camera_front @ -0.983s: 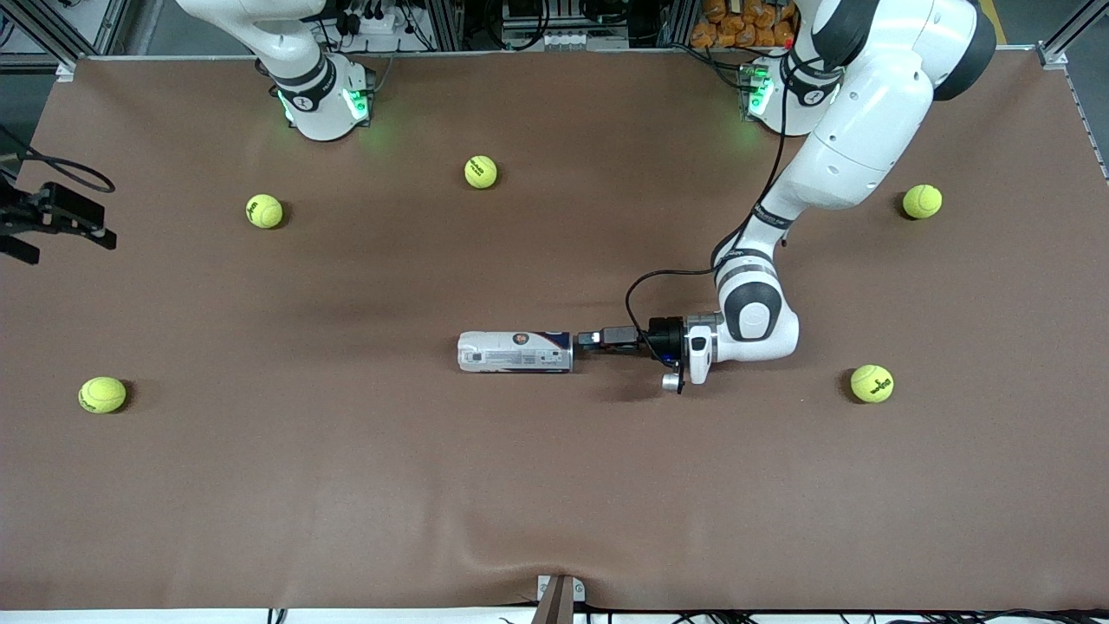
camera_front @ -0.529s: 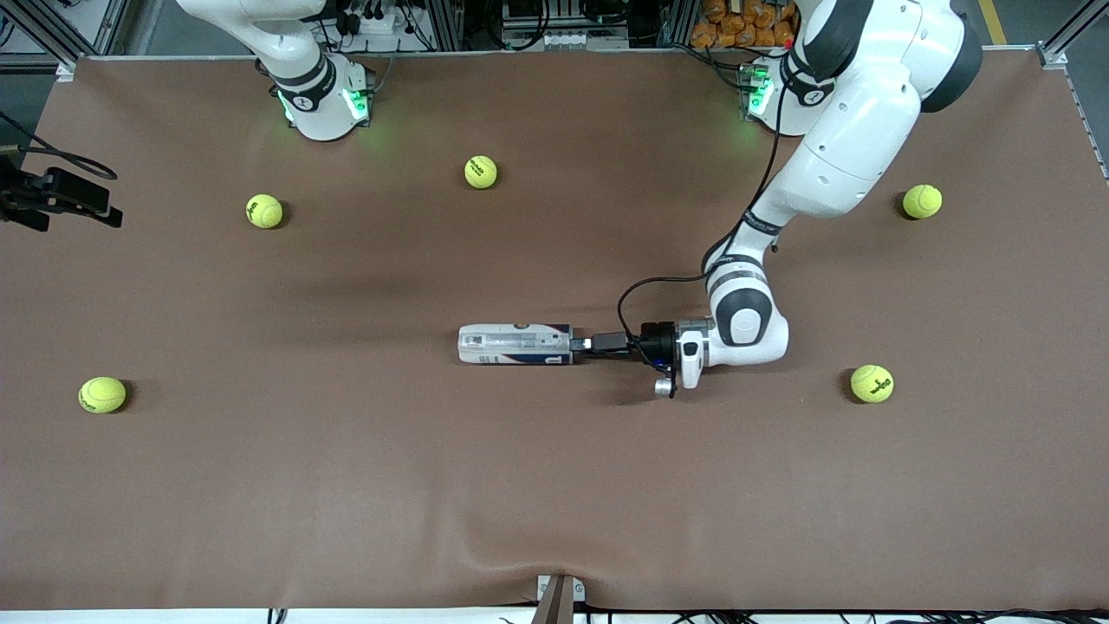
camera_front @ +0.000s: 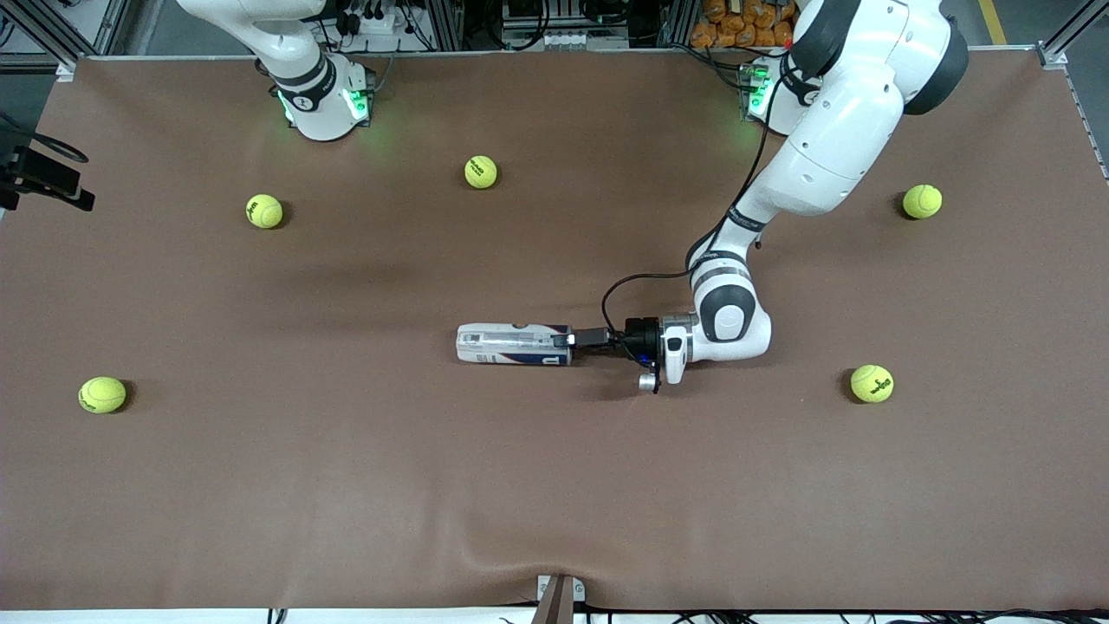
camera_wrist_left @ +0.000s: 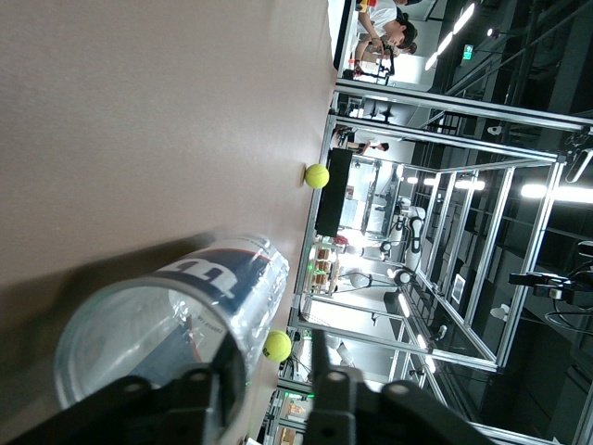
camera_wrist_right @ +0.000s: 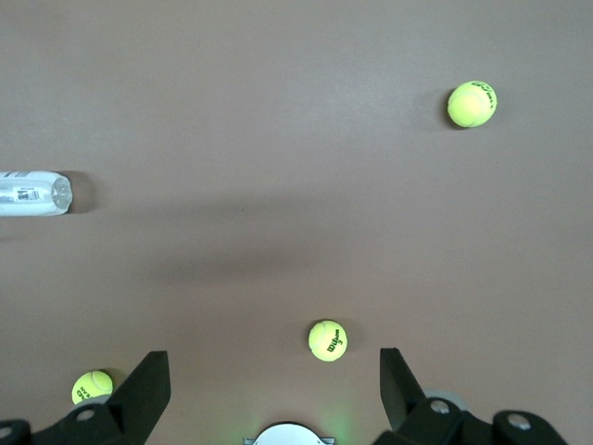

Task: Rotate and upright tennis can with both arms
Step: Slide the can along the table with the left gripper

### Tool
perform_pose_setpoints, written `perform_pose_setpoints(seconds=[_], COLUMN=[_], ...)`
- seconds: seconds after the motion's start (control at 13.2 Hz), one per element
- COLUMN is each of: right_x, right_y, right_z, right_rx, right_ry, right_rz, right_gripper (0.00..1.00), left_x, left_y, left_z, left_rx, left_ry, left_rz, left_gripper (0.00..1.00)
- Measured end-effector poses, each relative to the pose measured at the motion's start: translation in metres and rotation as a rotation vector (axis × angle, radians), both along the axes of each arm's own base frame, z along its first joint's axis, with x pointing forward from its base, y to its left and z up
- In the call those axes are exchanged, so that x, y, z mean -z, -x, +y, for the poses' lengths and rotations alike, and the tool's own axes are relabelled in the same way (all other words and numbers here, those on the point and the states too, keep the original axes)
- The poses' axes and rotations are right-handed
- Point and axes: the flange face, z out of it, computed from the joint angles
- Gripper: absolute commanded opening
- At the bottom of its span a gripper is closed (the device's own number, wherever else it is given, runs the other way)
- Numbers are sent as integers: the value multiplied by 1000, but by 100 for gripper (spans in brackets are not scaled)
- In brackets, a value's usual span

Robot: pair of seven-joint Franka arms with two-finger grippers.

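The tennis can (camera_front: 514, 344) lies on its side in the middle of the brown table (camera_front: 554, 485), its open mouth toward the left arm's end. My left gripper (camera_front: 579, 338) is low and level at that mouth. In the left wrist view the can (camera_wrist_left: 185, 306) fills the foreground. One finger (camera_wrist_left: 220, 371) sits inside the rim and the other finger (camera_wrist_left: 321, 375) outside it, with a gap between them, and the left gripper (camera_wrist_left: 271, 382) is closing. My right gripper (camera_front: 52, 180) hangs open and empty high over the right arm's end of the table, its fingers (camera_wrist_right: 153, 380) wide apart.
Several yellow-green tennis balls lie scattered: two (camera_front: 481, 172) (camera_front: 264, 211) near the right arm's base, one (camera_front: 102, 394) at the right arm's end, two (camera_front: 922, 201) (camera_front: 872, 383) at the left arm's end. The right wrist view shows the can (camera_wrist_right: 32, 193) far off.
My left gripper slid toward the can until its fingers reached the open mouth. The can rolled slightly. My right gripper drifted toward the edge of the front view.
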Motion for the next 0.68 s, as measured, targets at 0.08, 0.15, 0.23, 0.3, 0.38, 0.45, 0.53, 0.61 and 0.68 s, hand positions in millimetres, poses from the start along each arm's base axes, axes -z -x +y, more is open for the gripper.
perform_pose_setpoints(seconds=[0.08, 0.15, 0.23, 0.3, 0.38, 0.45, 0.53, 0.61, 0.68], right_x=[-1, -1, -1, -1, -1, -2, -2, -2, -2], right_y=[1, 1, 1, 1, 1, 1, 1, 1, 1], right_z=[-5, -7, -7, -7, -7, -7, -7, -7, -8], right_rx=[9, 13, 14, 14, 14, 14, 14, 15, 16], right_ry=[0, 0, 0, 0, 0, 0, 1, 1, 1], right_rz=[-2, -3, -3, -3, -3, -4, -4, -4, -4], right_gripper=[100, 100, 100, 100, 100, 100, 100, 100, 100], left_x=[-3, -8, -16, -27, -42, -62, -84, -110, -137], left_y=[-2, -6, -13, -20, -27, -34, -40, -46, -51], left_z=[-2, -4, -5, -6, -8, -11, -14, -15, -16], left_rx=[0, -7, -18, -29, -40, -51, -50, -36, -17], left_ry=[1, -7, -12, -11, -8, -12, -27, -48, -75], left_rz=[-8, -18, -16, -2, 19, 38, 54, 75, 97], left_gripper=[0, 0, 0, 0, 0, 0, 0, 0, 0])
